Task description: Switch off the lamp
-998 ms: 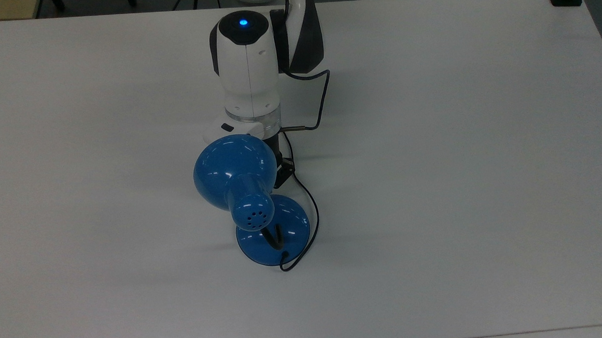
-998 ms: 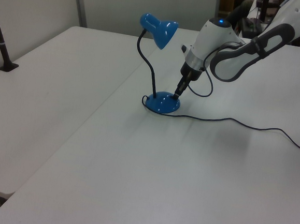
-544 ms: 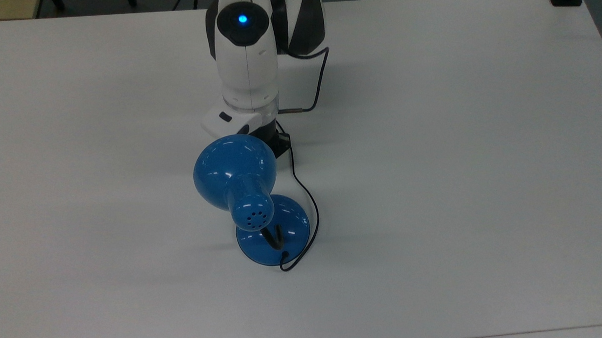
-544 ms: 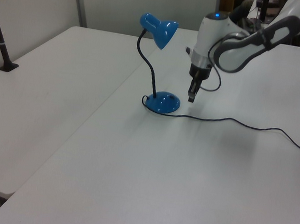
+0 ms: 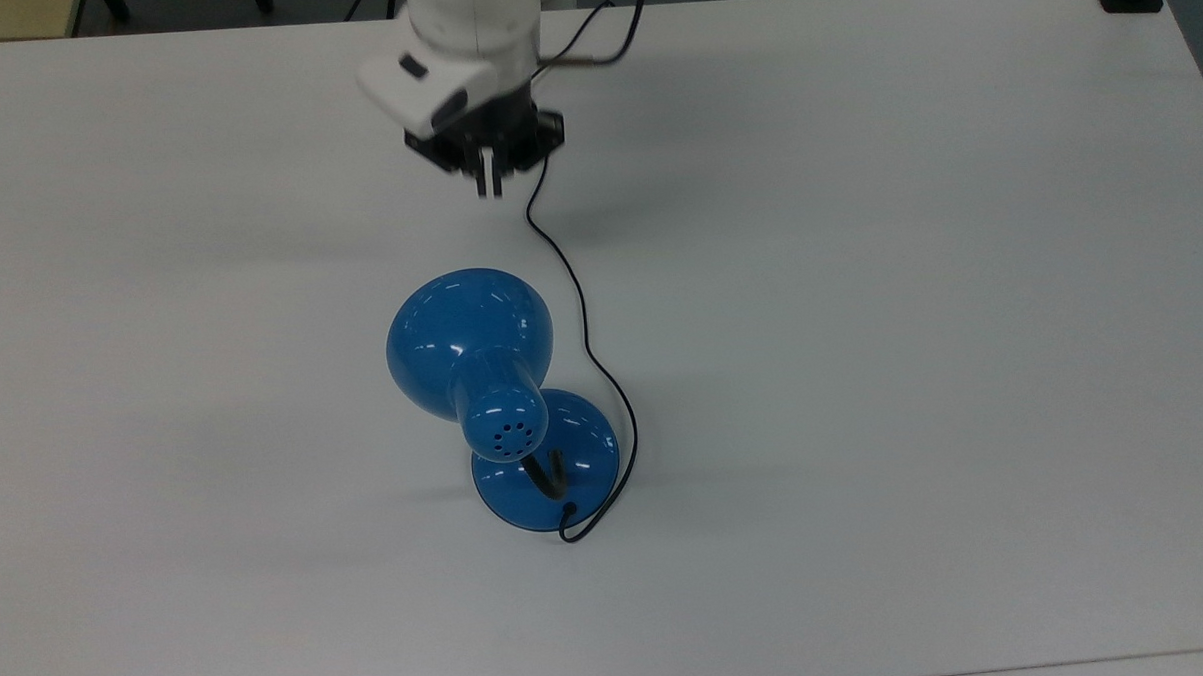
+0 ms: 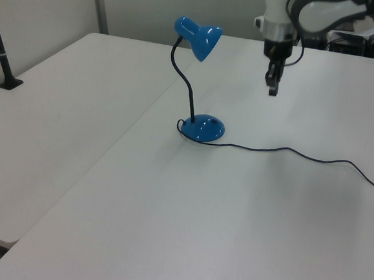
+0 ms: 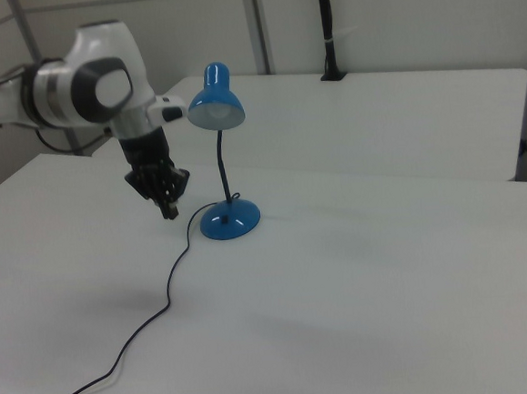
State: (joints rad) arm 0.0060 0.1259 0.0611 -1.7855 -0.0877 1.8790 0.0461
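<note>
Lamp (image 5: 504,401): upright near the middle of the worktop (image 5: 911,317); dome shade tilted toward the top view's upper left, round blue base (image 6: 203,127) flat on the surface, black gooseneck (image 6: 182,75) rising from it. No glow discernible from the shade in the right view; off, by judgement, not certain.

Cord (image 5: 581,319): runs from the base's rear, curls round its right edge in the top view, then trails up under the hand. Loose on the surface in the left view.

Hand (image 5: 489,187): raised clear of the worktop, well apart from the lamp; fingers nearly together, holding nothing.

Risks:
- Cord directly beneath the hand in the top view; a low sweep likely to snag it and drag or tip the lamp.
- Shade top-heavy on a thin neck; a brush from the wrist apt to swing it or shift the base.
- Lamp state unconfirmed; a second press liable to switch it back on.

Change against one second ago: then at the base's edge, tip down close beside it; now lifted and pulled back toward the top view's upper edge. Lamp and cord unmoved.
</note>
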